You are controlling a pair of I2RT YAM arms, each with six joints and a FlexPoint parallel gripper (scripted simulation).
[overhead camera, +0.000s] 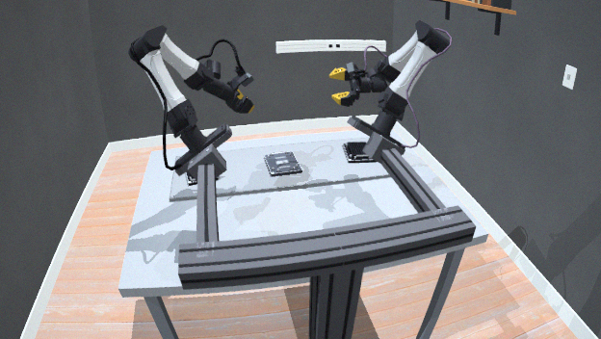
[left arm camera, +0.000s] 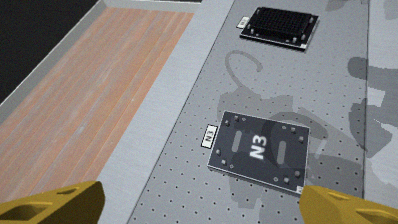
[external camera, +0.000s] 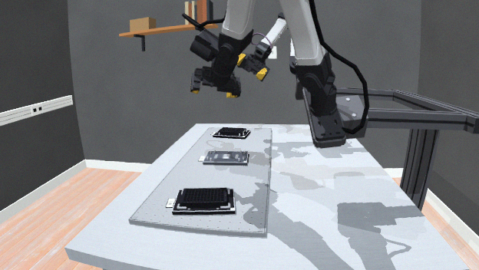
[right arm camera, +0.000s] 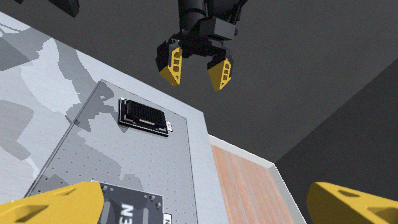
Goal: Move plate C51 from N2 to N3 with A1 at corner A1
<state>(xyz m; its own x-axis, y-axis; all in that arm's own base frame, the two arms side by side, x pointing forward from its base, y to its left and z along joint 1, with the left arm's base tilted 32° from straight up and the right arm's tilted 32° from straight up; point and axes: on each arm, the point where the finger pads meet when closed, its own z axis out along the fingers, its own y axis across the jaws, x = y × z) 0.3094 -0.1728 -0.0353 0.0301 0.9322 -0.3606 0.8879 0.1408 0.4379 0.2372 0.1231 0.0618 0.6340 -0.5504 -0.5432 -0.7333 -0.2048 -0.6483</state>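
A black plate (external camera: 231, 131) (left arm camera: 280, 22) (overhead camera: 355, 148) sits on the nest at the right arm's end. Another black plate (external camera: 206, 196) (right arm camera: 145, 114) sits on the nest at the left arm's end, mostly hidden in the top view. I cannot read which is C51 or C15. Landing nest N3 (overhead camera: 282, 169) (external camera: 226, 159) (left arm camera: 257, 149) is empty between them; a small white mark shows at one corner. My left gripper (overhead camera: 245, 101) (external camera: 213, 93) (left arm camera: 201, 192) is open and empty, high above the deck, pointing down. My right gripper (overhead camera: 332, 87) (external camera: 251, 67) (right arm camera: 204, 191) is open and empty, raised and pointing towards the left arm.
The perforated deck (external camera: 253, 215) (left arm camera: 185, 165) carries the nests in a row on the table (external camera: 184, 251). The N3 sign (left arm camera: 209, 136) stands beside its nest. The arms rise from a dark frame (overhead camera: 332, 241) along one table side. Arm shadows cross the deck and table.
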